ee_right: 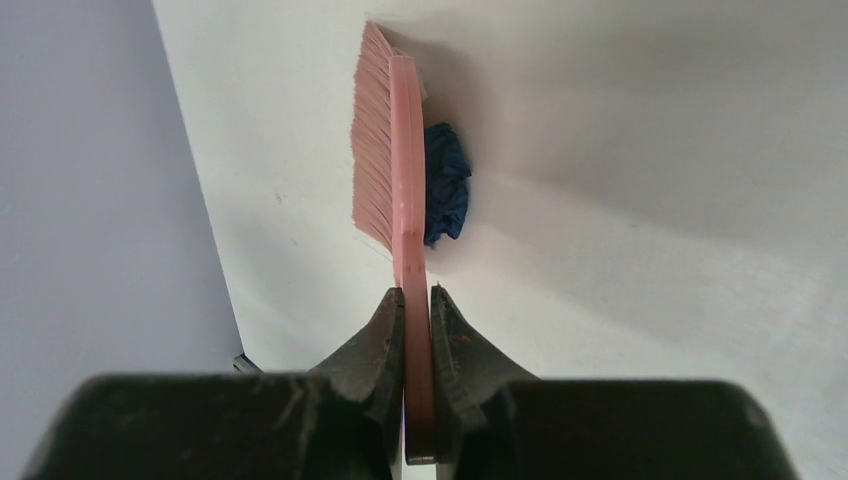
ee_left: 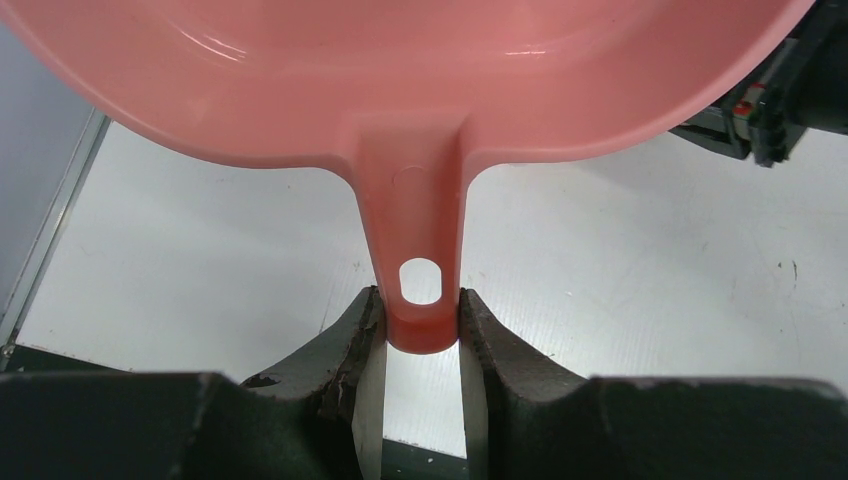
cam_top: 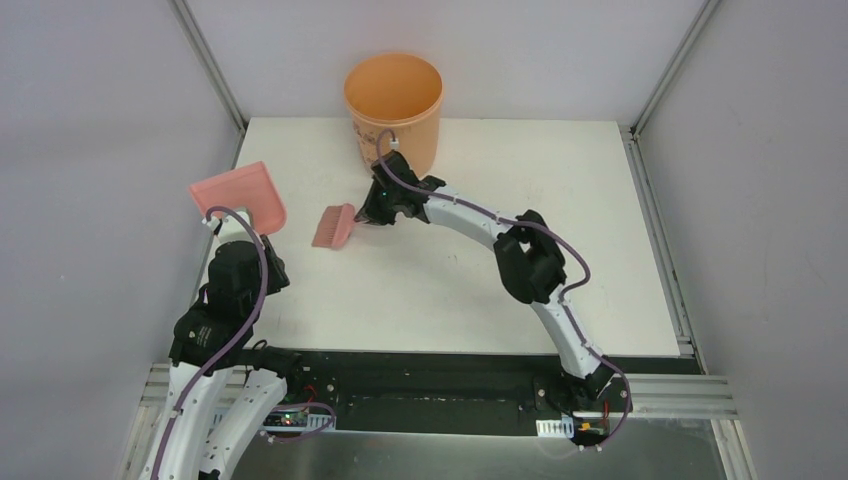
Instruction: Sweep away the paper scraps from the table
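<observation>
My left gripper (ee_left: 421, 322) is shut on the handle of the pink dustpan (ee_left: 400, 80) and holds it tilted above the table's left edge, as the top view (cam_top: 240, 196) shows. My right gripper (ee_right: 417, 300) is shut on the handle of the pink hand brush (ee_right: 385, 150), which lies over the white table (cam_top: 450, 280) left of centre (cam_top: 334, 226). One dark blue paper scrap (ee_right: 446, 185) sits right against the back of the brush head. No other scraps show; the dustpan's inside shows no scraps.
An orange bucket (cam_top: 394, 108) stands at the table's back edge, just behind my right wrist. Grey walls and metal posts (cam_top: 210, 65) frame the table on three sides. My right arm (cam_top: 525, 260) arches across the table's middle.
</observation>
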Available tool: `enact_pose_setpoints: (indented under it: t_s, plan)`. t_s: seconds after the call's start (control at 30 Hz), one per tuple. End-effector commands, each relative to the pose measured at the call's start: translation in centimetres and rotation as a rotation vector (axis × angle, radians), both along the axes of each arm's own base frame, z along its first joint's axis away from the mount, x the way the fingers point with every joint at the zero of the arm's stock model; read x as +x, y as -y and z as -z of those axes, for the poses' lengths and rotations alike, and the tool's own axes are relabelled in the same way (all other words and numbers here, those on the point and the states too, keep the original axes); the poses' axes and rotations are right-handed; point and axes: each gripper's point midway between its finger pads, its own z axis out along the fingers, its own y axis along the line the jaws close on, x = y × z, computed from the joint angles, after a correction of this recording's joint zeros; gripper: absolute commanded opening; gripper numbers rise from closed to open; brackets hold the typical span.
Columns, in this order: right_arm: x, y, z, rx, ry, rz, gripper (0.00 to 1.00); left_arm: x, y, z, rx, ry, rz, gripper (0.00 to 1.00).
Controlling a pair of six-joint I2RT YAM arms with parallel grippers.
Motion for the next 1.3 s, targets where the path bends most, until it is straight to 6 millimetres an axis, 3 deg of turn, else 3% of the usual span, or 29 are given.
enact_pose_setpoints:
  t_s: [0.0, 0.17, 0.33, 0.43, 0.57, 0.73, 0.93, 1.07, 1.17, 1.27]
  plan:
    - [0.6, 7.1, 0.6, -0.068, -0.080, 0.120, 0.00, 0.6, 0.4, -1.3, -0.015, 0.070, 0.021, 0.00]
    - [0.6, 15.4, 2.2, 0.001, -0.196, 0.298, 0.00, 0.7, 0.6, -1.3, -0.018, 0.070, 0.036, 0.00]
    - [0.0, 21.3, -1.2, 0.028, -0.197, 0.350, 0.00, 0.8, 0.8, -1.2, -0.018, 0.068, 0.043, 0.00]
    - [-0.3, 22.4, -5.4, 0.094, -0.171, 0.258, 0.00, 0.8, 0.8, -1.2, -0.019, 0.068, 0.042, 0.00]
    - [2.1, 24.1, -10.3, 0.191, -0.100, 0.261, 0.00, 1.1, 1.0, -1.0, -0.017, 0.054, 0.052, 0.00]
    - [5.1, 25.0, -11.8, 0.234, 0.039, 0.191, 0.00, 1.3, 1.3, -0.6, -0.017, 0.037, 0.072, 0.00]
    - [7.4, 27.5, -11.8, 0.062, 0.199, 0.084, 0.00, 1.4, 1.7, -0.5, -0.020, 0.029, 0.091, 0.00]
    - [6.7, 30.0, -12.6, -0.174, 0.347, -0.096, 0.00, 1.6, 2.1, -0.3, -0.027, 0.022, 0.113, 0.00]
    - [4.2, 30.4, -13.1, -0.269, 0.432, -0.396, 0.00, 1.7, 2.4, -0.2, -0.031, 0.018, 0.130, 0.00]
    - [2.8, 32.0, -13.2, -0.412, 0.466, -0.554, 0.00, 1.7, 2.3, -0.4, -0.026, 0.024, 0.130, 0.00]
